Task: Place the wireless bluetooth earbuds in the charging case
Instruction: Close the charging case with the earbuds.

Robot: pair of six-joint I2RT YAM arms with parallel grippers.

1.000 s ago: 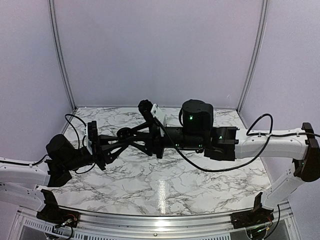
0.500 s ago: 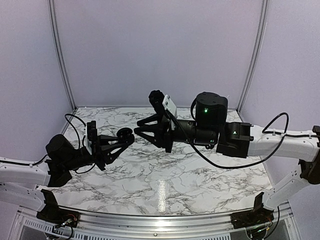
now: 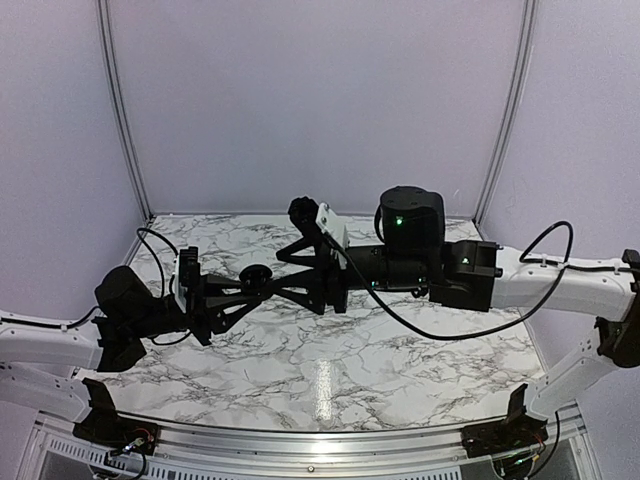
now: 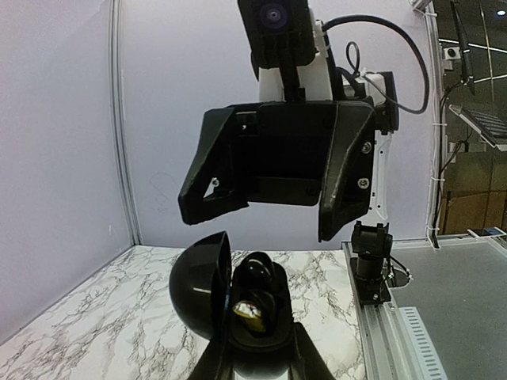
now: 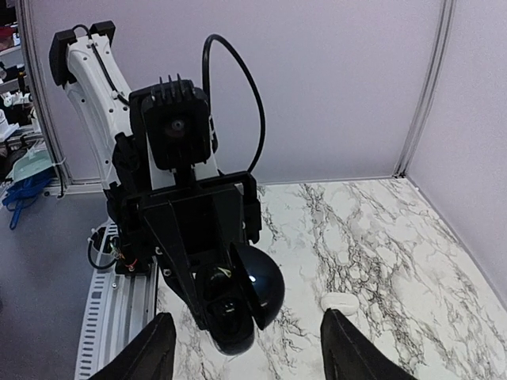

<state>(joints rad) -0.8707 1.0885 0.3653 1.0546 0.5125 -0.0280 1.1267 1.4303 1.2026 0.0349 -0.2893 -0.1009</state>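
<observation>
**Top view:** Your left gripper point(image 3: 248, 282) is clamped on the black case point(image 3: 256, 272), held up off the marble table point(image 3: 380, 360). The left arm reaches in low from the left wall, forearm about level. The right arm stretches across from the right, also about level. The right gripper point(image 3: 283, 277) meets the case head-on with its jaws apart. The two grippers crowd each other at mid-table. There is bare marble in front of and behind them. Walls close off the back and both sides.

**Left wrist:** The case point(image 4: 202, 289) sits between your left gripper point(image 4: 255, 348) fingers, with the lid swung open to the left. Inside there is a dark rounded lump and a yellowish glint. You can't tell from here whether that is an earbud. The right gripper point(image 4: 261, 222) hangs just above the case, spread wide, with nothing between the fingers and not touching the case. Its palm and camera block the view straight ahead. A rail point(image 4: 400, 332) runs along the table edge on the right.

**Right wrist:** Your right gripper point(image 5: 249, 352) fingers point(image 5: 154, 352) sit wide at the bottom corners with nothing pinched. The left gripper point(image 5: 230, 321) faces you, holding the case point(image 5: 257, 297), which fills the gap ahead. A small white item point(image 5: 341, 302) lies on the marble to the right of the case, well apart from it. It's too small to say whether it is an earbud. Open marble runs from there to the far wall.
</observation>
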